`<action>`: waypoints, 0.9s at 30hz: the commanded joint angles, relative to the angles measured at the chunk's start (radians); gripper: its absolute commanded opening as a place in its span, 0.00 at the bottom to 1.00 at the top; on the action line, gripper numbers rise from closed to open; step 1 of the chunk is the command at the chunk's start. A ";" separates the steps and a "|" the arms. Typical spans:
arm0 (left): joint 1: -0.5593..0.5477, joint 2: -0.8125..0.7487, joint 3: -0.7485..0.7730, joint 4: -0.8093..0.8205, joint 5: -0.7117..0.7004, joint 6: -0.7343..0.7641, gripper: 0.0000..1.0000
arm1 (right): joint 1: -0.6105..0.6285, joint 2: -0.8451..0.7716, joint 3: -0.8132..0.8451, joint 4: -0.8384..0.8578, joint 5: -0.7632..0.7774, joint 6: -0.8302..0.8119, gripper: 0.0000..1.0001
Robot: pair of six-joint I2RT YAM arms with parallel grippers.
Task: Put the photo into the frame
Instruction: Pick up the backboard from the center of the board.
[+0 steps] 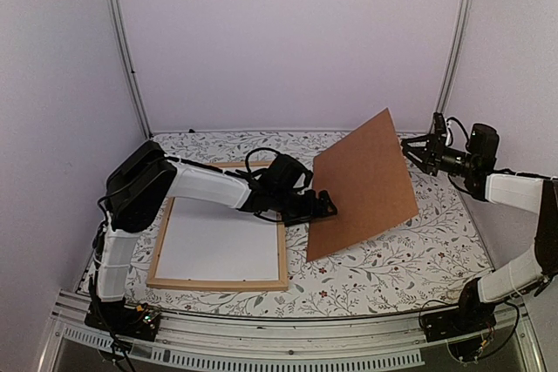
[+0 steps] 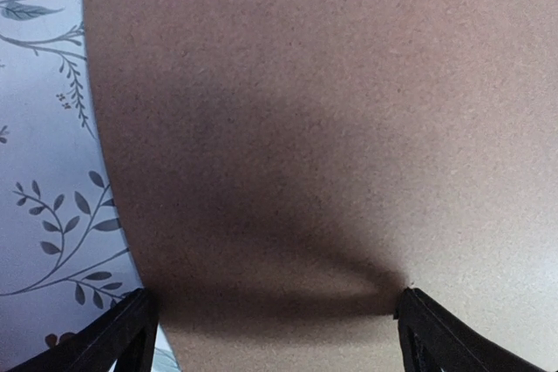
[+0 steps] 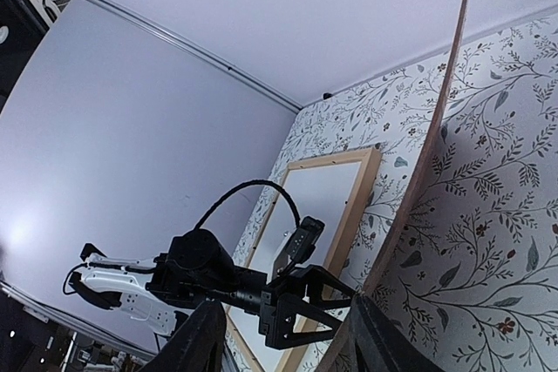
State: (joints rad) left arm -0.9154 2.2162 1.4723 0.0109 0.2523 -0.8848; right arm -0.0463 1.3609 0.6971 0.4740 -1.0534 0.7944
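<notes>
While it lies flat on the floral table point(image 1: 392, 272), near-left, the light wood frame point(image 1: 218, 284) has a white sheet point(image 1: 218, 246) inside. Just past its right rail, the left gripper point(image 1: 330, 207) is spread wide at the low edge of a tilted brown backing board point(image 1: 366, 180). Farther back, the right gripper point(image 1: 411, 152) is at the board's right edge, fingers apart.

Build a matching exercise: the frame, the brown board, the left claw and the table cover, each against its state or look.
1. frame
2. brown board
3. left claw
4. table cover

A. tilted, one edge raised
B. leafy print
C. lying flat
D. wide open at the board's low edge

Pairs: 1-C, 2-A, 3-D, 4-B
</notes>
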 commanded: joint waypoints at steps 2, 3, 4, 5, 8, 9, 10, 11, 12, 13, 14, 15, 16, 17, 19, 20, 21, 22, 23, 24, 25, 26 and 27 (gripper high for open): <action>-0.049 -0.024 -0.017 0.049 0.093 0.002 0.97 | 0.105 0.019 0.011 -0.058 -0.059 0.035 0.50; -0.049 -0.024 -0.017 0.049 0.093 0.002 0.97 | 0.111 0.016 0.013 -0.059 -0.054 0.038 0.50; -0.050 -0.026 -0.017 0.049 0.094 0.003 0.97 | 0.116 0.013 0.017 -0.058 -0.051 0.041 0.50; -0.050 -0.026 -0.017 0.050 0.093 0.001 0.97 | 0.122 0.012 0.020 -0.058 -0.049 0.043 0.50; -0.050 -0.027 -0.017 0.053 0.095 0.001 0.97 | 0.142 0.009 0.028 -0.059 -0.040 0.051 0.50; -0.051 -0.028 -0.017 0.054 0.096 0.001 0.97 | 0.147 0.008 0.030 -0.060 -0.037 0.053 0.50; -0.050 -0.028 -0.017 0.054 0.094 -0.001 0.97 | 0.151 0.007 0.030 -0.061 -0.035 0.055 0.50; -0.051 -0.029 -0.017 0.054 0.094 0.000 0.97 | 0.153 0.006 0.030 -0.063 -0.032 0.058 0.49; -0.051 -0.029 -0.017 0.054 0.095 0.000 0.97 | 0.153 0.006 0.030 -0.071 -0.028 0.059 0.49; -0.052 -0.029 -0.018 0.054 0.096 0.001 0.97 | 0.153 0.002 0.031 -0.083 -0.020 0.056 0.49; -0.051 -0.029 -0.019 0.054 0.094 0.001 0.97 | 0.153 0.001 0.031 -0.096 -0.012 0.051 0.49; -0.051 -0.030 -0.020 0.054 0.093 0.000 0.97 | 0.152 -0.002 0.033 -0.105 -0.005 0.049 0.49; -0.051 -0.029 -0.021 0.054 0.094 0.001 0.97 | 0.154 -0.004 0.033 -0.115 0.002 0.047 0.49; -0.051 -0.029 -0.021 0.055 0.093 0.000 0.97 | 0.155 -0.008 0.035 -0.124 0.009 0.046 0.48; -0.051 -0.027 -0.021 0.056 0.095 -0.001 0.97 | 0.159 -0.013 0.048 -0.173 0.031 0.040 0.47; -0.051 -0.027 -0.021 0.057 0.094 -0.002 0.97 | 0.162 -0.014 0.058 -0.205 0.045 0.029 0.47; -0.051 -0.027 -0.020 0.058 0.096 -0.002 0.97 | 0.166 -0.015 0.069 -0.241 0.061 0.011 0.47; -0.051 -0.027 -0.020 0.058 0.095 -0.003 0.97 | 0.168 -0.016 0.079 -0.266 0.075 0.001 0.47; -0.052 -0.026 -0.020 0.058 0.095 -0.002 0.97 | 0.173 -0.017 0.083 -0.279 0.087 -0.007 0.47; -0.052 -0.026 -0.020 0.058 0.094 -0.003 0.97 | 0.175 -0.018 0.085 -0.288 0.096 -0.007 0.47; -0.051 -0.026 -0.020 0.058 0.095 -0.002 0.97 | 0.176 -0.019 0.086 -0.294 0.102 -0.003 0.47; -0.052 -0.024 -0.021 0.057 0.095 -0.002 0.97 | 0.180 -0.020 0.087 -0.299 0.109 0.000 0.46; -0.051 -0.024 -0.021 0.058 0.095 -0.002 0.97 | 0.182 -0.022 0.084 -0.300 0.117 0.005 0.46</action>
State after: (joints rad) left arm -0.9188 2.1979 1.4670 0.0288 0.3004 -0.8925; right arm 0.0715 1.3453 0.7914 0.3355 -0.8864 0.7982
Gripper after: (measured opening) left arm 0.971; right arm 0.466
